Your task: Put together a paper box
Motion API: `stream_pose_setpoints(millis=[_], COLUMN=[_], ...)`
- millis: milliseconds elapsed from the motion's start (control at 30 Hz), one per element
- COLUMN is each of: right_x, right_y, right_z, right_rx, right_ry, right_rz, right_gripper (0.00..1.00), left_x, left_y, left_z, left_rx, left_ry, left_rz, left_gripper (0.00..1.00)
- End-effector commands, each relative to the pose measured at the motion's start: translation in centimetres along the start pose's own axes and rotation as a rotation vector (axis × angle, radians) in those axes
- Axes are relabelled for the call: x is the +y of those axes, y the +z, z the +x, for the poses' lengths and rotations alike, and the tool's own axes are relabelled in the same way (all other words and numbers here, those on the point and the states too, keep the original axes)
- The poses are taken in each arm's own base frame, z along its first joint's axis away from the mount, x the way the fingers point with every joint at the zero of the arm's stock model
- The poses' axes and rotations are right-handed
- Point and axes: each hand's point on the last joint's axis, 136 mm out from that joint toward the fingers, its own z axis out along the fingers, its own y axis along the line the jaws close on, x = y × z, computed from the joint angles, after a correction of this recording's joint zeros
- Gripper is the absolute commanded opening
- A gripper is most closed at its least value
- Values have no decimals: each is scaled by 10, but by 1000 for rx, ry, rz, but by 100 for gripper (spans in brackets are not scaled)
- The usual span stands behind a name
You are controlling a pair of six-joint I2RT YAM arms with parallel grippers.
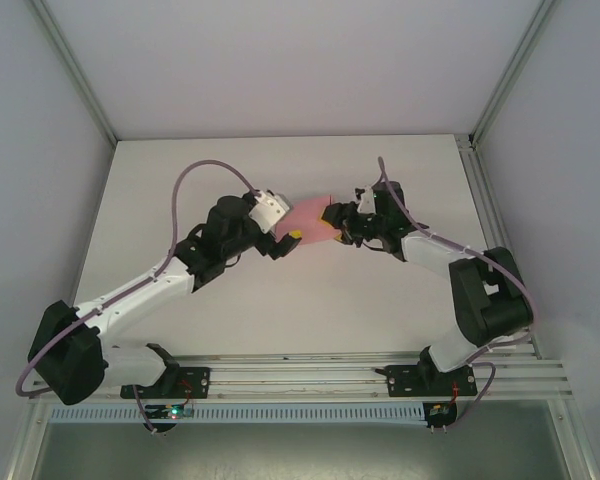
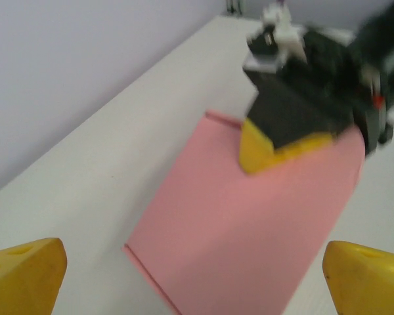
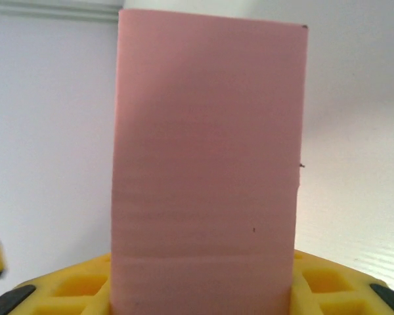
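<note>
The pink paper box [image 1: 305,216] is a slim flat card piece held up above the middle of the white table [image 1: 280,300]. My right gripper [image 1: 334,220] is shut on its right end. In the right wrist view the paper box [image 3: 207,164] rises from between the yellow fingers [image 3: 79,289] of the right gripper [image 3: 200,292]. In the left wrist view the paper box [image 2: 249,223] stretches away toward the right gripper [image 2: 276,147], whose yellow fingertip presses its far end. My left gripper [image 2: 197,279] is open, its yellow fingertips [image 2: 23,275] wide apart on either side of the box's near end.
White enclosure walls [image 1: 280,60] stand at the back and sides of the table. An aluminium rail [image 1: 300,375] carries both arm bases at the near edge. Purple cables [image 1: 195,175] loop above the arms.
</note>
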Motion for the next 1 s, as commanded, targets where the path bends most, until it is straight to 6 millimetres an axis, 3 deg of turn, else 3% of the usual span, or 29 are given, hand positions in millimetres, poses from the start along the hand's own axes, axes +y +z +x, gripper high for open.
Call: stream_pose_setpoints(millis=[0, 133, 333, 500, 667, 867, 967], right_x=[21, 29, 30, 27, 23, 30, 31], right_y=[-13, -13, -11, -12, -11, -17, -24], right_z=[-5, 3, 9, 12, 13, 13, 10], right_rx=[-22, 41, 93, 101, 109, 101, 59], right_ry=[162, 271, 357, 376, 384, 353, 308], right_rz=[-35, -61, -83, -70, -62, -71, -59], right_gripper=[43, 42, 41, 43, 43, 48, 49], left_x=[-17, -25, -1, -6, -10, -10, -7], left_y=[9, 28, 53, 58, 59, 56, 55], left_z=[1, 10, 23, 21, 21, 22, 26], left_rx=[39, 90, 221, 188, 173, 175, 198], left_ry=[260, 417, 582, 590, 577, 570, 564], left_rz=[25, -47, -255, -248, -224, -223, -226], left_gripper=[100, 100, 98, 87, 67, 62, 53])
